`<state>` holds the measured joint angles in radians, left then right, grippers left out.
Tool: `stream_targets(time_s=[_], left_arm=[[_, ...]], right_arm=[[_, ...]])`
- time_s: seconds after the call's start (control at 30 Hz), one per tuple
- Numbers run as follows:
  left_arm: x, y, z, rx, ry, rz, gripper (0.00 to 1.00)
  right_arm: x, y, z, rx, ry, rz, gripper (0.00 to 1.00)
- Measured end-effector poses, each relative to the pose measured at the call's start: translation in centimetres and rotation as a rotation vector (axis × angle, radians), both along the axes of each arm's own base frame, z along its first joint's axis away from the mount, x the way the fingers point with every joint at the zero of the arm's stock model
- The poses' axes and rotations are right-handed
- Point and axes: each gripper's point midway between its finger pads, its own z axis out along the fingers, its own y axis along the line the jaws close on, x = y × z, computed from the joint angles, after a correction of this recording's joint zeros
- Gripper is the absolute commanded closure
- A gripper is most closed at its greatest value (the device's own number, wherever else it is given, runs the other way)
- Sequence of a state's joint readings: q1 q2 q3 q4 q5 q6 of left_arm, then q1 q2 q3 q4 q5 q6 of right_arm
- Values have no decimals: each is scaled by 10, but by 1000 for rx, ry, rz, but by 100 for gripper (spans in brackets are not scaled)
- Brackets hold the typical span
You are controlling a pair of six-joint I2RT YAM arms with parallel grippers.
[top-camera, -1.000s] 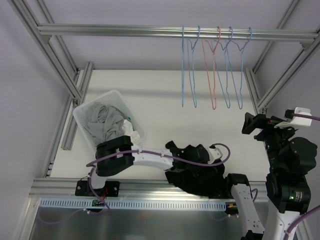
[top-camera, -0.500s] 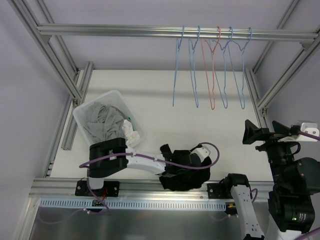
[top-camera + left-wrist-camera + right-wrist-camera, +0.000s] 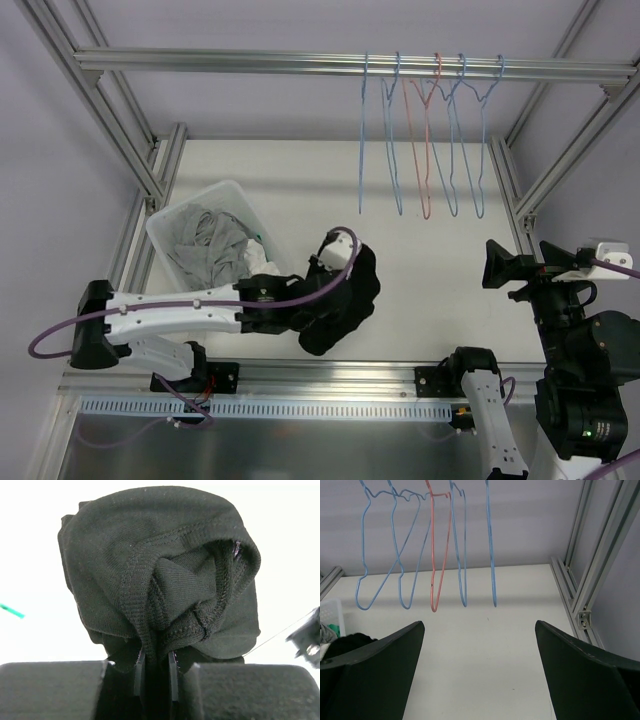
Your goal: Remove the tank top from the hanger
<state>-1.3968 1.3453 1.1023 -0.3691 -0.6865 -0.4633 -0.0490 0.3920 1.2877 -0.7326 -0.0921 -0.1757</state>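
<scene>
White table top below; black ribbed-knit tank top hangs bunched from left pincer, which is clenched on a thin fold of hem, so the garment is already off any hanger. Risk: the grip takes only that narrow seam fold, so the bundle ahead of the jaws may slide out if swung. Loose cloth under the pincer may also drag on the table or snag the rim of the clear plastic bin of grey laundry just beside it. Around: aluminium frame rail far ahead, well apart, carrying thin wire hangers, four blue and one red, all bare. Right pincer released, jaws wide, nothing between them, well off to the right. Nothing seen between bundle and bin
</scene>
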Motion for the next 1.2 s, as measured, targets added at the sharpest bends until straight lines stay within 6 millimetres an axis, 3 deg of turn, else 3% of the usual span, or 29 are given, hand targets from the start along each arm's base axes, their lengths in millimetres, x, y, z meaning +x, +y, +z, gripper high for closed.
stream_targets(time_s=[0.13,0.23,0.43,0.63,0.73,0.83,1.03,1.2], left_arm=[[19,32,46,-75,-21,111,100],[37,68,65,-98,-38,210,100],[80,146,89,-97,-83,428,100],[110,201,90,-72,-101,611,100],[122,233,65,-51,-61,746,100],[126,254,19,10,13,857,100],[126,264,-80,112,152,1009,100],[123,263,-119,22,167,1095,100]], right_arm=[[0,0,0,0,0,0,1],[0,0,0,-1,0,0,1],[0,0,0,-1,1,3,1],[1,2,0,0,2,11,0],[2,5,0,2,1,27,0],[6,8,-2,9,2,47,0],[15,17,-12,31,29,98,0],[18,20,-19,33,47,114,1]])
